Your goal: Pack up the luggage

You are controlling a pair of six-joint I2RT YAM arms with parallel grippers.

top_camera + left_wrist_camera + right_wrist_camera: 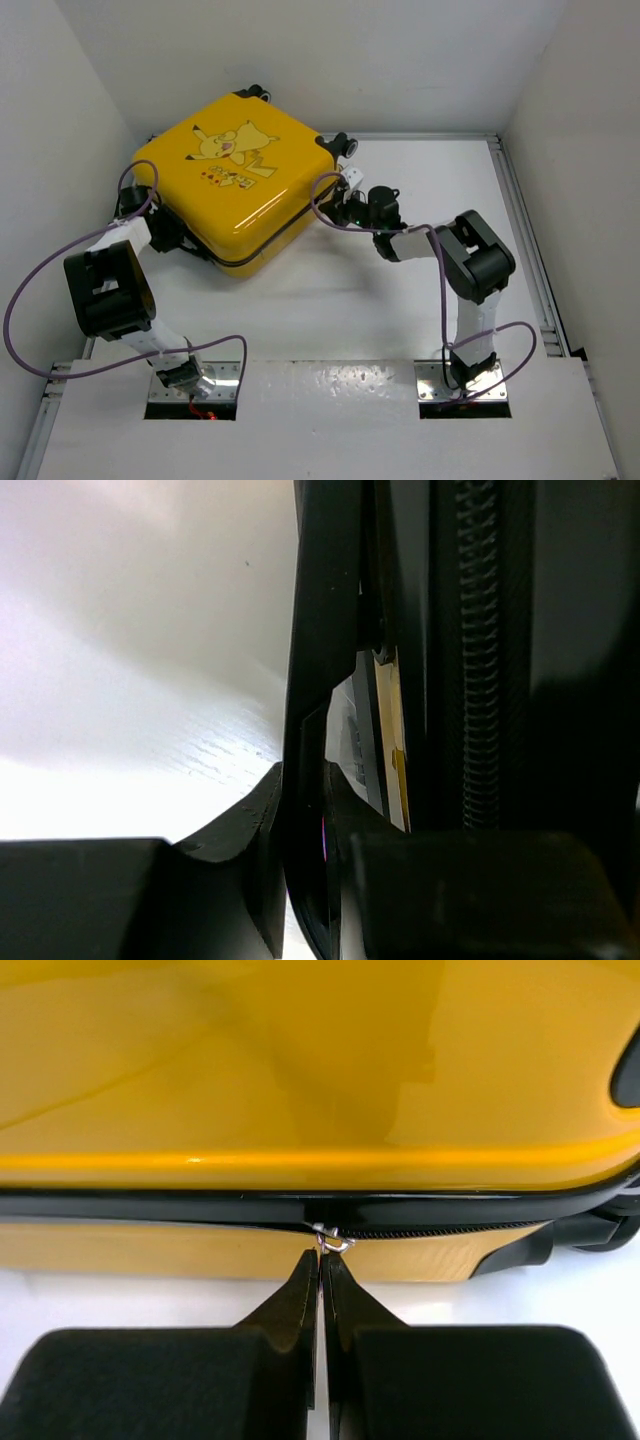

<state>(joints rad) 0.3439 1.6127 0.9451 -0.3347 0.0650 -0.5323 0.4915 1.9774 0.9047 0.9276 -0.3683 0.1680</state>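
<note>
The luggage (235, 175) is a yellow hard-shell suitcase with a Pikachu cartoon. It lies flat and closed at the back left of the table. My right gripper (345, 197) is at its right side. In the right wrist view the gripper (320, 1258) is shut on the zipper pull, whose metal ring (331, 1240) sits on the black zipper seam (450, 1230) under the yellow shell (300, 1060). My left gripper (172, 236) is at the luggage's left side. In the left wrist view it (303, 785) is shut on the black carry handle, beside the zipper teeth (480, 680).
Black wheels (345, 143) stick out at the luggage's far corners. White walls close in on the left, back and right. A metal rail (530, 250) runs along the table's right edge. Purple cables (30, 290) loop beside both arms.
</note>
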